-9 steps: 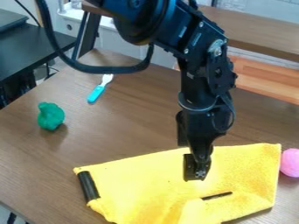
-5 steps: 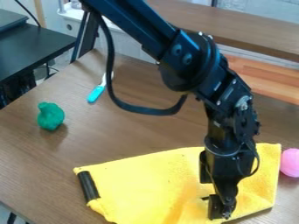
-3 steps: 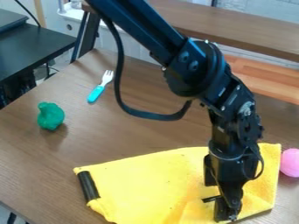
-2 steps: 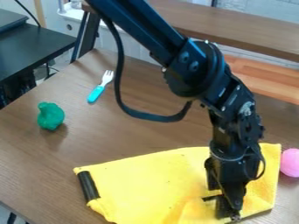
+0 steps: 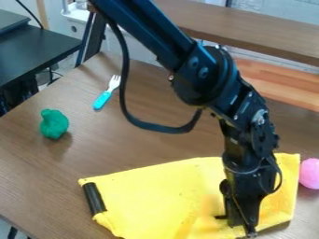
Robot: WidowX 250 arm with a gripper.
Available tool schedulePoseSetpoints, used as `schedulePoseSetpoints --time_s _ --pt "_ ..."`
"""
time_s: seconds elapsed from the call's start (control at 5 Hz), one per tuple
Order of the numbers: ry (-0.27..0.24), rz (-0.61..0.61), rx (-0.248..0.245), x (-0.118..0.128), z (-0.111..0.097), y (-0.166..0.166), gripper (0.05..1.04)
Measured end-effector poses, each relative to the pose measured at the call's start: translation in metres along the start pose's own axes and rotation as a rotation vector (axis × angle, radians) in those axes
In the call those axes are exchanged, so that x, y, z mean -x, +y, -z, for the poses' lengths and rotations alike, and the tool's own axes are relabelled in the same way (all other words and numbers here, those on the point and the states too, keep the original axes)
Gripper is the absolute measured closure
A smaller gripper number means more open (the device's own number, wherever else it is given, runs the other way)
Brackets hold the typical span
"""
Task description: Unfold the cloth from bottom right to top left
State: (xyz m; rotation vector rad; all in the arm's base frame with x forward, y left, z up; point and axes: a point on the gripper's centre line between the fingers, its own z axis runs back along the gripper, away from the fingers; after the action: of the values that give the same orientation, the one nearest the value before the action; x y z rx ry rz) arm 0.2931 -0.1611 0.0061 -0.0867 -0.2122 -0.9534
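Yellow folded cloth (image 5: 156,196) low on the brown wooden tabletop (image 5: 124,144), long axis running left-right, rising rightward. Room beyond its far edge; round pink ball (image 5: 309,173) near its right. Black end effector (image 5: 244,226) at lower right, clenched or released, can't tell. Dark mark (image 5: 220,217) alongside, nudged lower now.
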Motion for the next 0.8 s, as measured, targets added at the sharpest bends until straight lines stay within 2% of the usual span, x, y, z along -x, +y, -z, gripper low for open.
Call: schedulePoseSetpoints --time_s 0.2,0.4,0.8 --pt "-0.015 -0.006 0.003 0.004 -0.007 0.004 1.016" --pt "-0.019 -0.009 -0.019 0.006 -0.021 0.014 1.034" --pt "0.112 -0.037 -0.09 0.018 -0.041 0.045 1.034"
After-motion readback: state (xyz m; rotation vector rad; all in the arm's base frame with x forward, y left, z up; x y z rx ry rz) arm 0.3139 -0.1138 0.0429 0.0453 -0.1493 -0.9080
